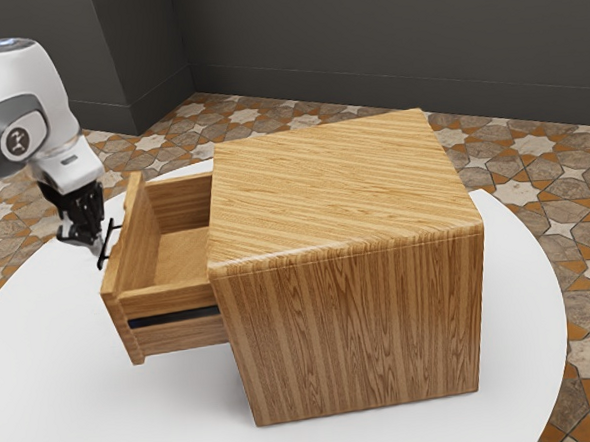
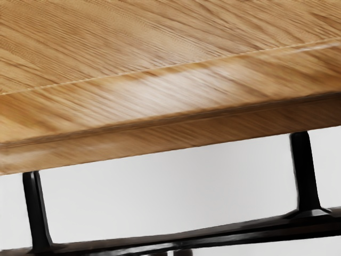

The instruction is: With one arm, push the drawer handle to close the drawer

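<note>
In the exterior view my gripper (image 1: 85, 232) is at the left, right beside the black bar handle (image 1: 106, 245) on the drawer's front; I cannot tell whether they touch. The wooden drawer (image 1: 135, 261) stands pulled out of the wooden cabinet (image 1: 352, 328), its inside visible. In the wrist view the handle (image 2: 133, 244) runs along the lower edge, with two black posts joining it to the drawer front (image 2: 160, 130). How the fingers stand is not clear.
A round white table (image 1: 187, 413) carries the cabinet, which rises on the far side of the drawer from my hand. Dark walls (image 1: 365, 46) and a patterned tile floor (image 1: 588, 263) lie beyond the table.
</note>
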